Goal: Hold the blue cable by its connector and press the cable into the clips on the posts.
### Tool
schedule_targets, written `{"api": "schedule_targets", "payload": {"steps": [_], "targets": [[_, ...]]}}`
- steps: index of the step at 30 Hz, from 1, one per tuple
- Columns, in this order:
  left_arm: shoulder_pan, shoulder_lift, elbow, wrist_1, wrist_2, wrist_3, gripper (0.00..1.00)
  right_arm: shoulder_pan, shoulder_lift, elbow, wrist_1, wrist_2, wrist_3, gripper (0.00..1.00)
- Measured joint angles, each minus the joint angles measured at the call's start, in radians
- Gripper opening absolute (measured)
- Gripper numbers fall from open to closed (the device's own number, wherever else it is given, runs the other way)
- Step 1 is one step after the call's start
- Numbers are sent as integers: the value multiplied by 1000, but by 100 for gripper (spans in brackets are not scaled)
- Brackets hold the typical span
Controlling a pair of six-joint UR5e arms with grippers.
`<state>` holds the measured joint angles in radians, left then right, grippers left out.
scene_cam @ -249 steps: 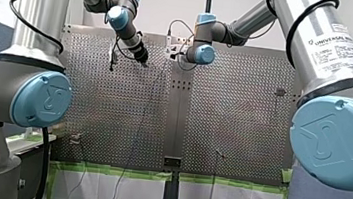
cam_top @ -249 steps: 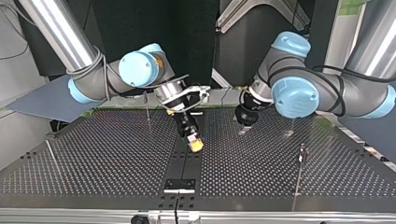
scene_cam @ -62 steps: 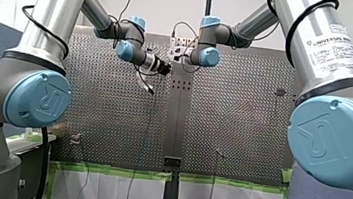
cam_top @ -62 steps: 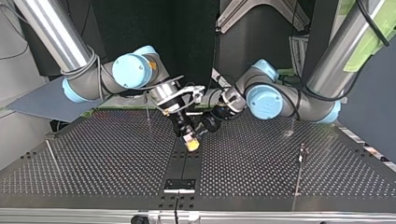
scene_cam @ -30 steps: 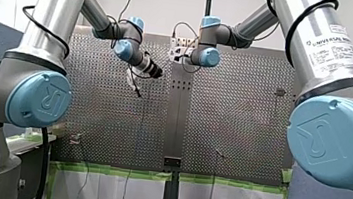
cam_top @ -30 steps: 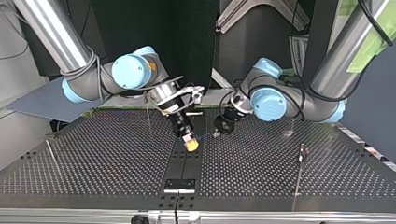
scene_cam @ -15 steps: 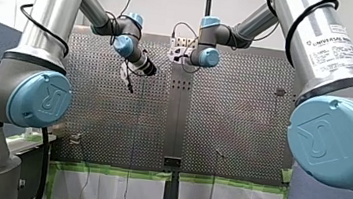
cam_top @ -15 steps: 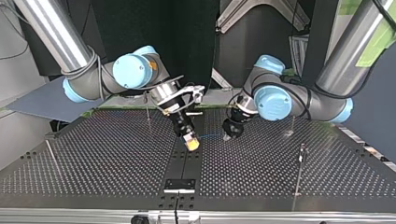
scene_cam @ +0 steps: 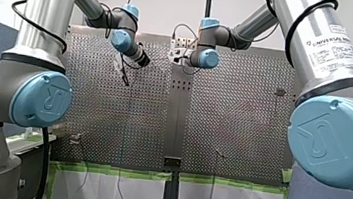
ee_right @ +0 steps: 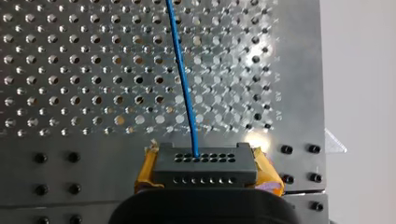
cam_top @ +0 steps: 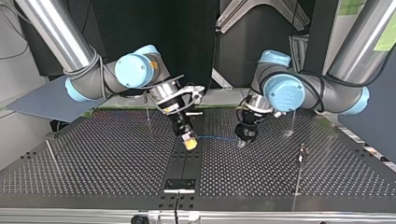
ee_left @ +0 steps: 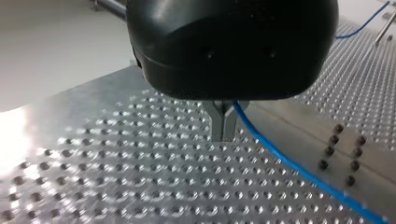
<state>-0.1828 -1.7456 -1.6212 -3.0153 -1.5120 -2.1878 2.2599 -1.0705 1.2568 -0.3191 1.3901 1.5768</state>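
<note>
My right hand (cam_top: 189, 143) has yellow pads (ee_right: 268, 173) and pinches the black connector (ee_right: 205, 164) from both sides. It hangs low over the dark strip (cam_top: 183, 163) in the middle of the worktop (cam_top: 107, 163). The blue cable (ee_right: 184, 84) comes out of the connector's row of little holes and runs away over the worktop. In the top view the cable goes in a straight line to the right, just above the worktop, to my left hand (cam_top: 242, 139). My left hand is black. Its two thin metal fingers (ee_left: 219, 123) are pressed together on the cable, which comes out right beside them. The tips are very near the worktop. A thin post (cam_top: 299, 172) stands well apart, nearer and to the right in the top view
</note>
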Motion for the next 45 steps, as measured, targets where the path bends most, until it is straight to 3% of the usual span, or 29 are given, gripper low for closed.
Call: {"api": "schedule_targets", "payload": {"steps": [9,15,32,45], "targets": [[7,52,-75,50,-76,16,0,2,25,3,0,27,14,0],[7,102,-120,44,-110,37,0,5,33,3,-3,27,17,0],[9,247,-209,17,-154,80,0,40,25,-5,-16,-28,11,0],[11,325,-210,-63,-264,133,0,64,-24,-6,-38,-58,20,0]]}}
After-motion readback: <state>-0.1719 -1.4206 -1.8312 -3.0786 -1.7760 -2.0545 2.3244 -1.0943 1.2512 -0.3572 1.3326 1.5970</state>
